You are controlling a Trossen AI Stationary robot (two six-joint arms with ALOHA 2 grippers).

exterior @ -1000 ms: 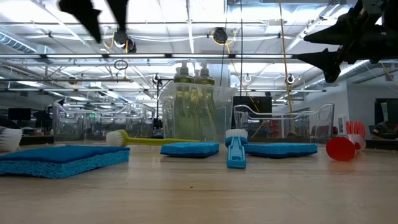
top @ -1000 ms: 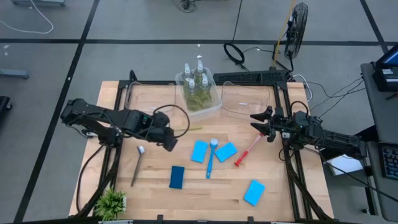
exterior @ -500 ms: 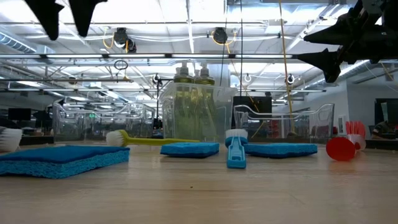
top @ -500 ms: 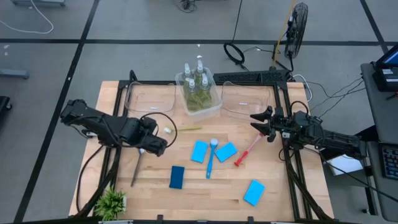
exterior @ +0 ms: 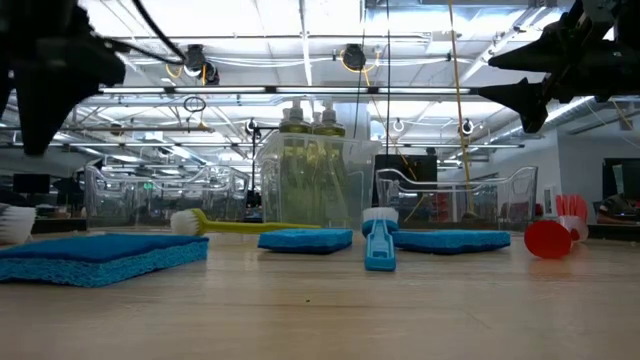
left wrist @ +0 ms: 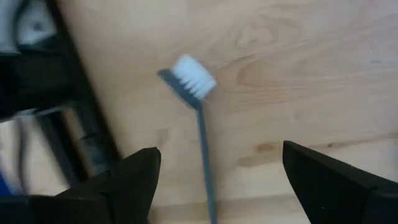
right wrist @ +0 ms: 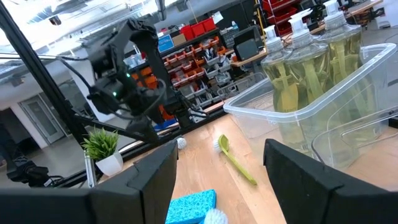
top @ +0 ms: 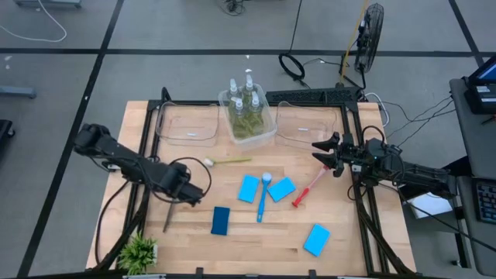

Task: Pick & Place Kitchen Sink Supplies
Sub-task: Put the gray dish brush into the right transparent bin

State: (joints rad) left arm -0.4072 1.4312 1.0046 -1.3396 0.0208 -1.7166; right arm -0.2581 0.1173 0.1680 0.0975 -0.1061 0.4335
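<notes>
The middle clear bin, the largest loaded container, holds all four pump bottles upright; the clear bins either side of it, left and right, show nothing inside.

The left gripper hovers with jaws spread wide and nothing between them. Straight under them lies the dark brush, its long handle running along the gap between the fingers, white bristle head at the far end.

The right gripper hangs with jaws partly apart, holding nothing. The red brush lies just below and ahead of them, on a diagonal. The blue brush lies farther off between two blue sponges, handle pointing to the table's near edge. The green brush lies crosswise before the middle bin.
</notes>
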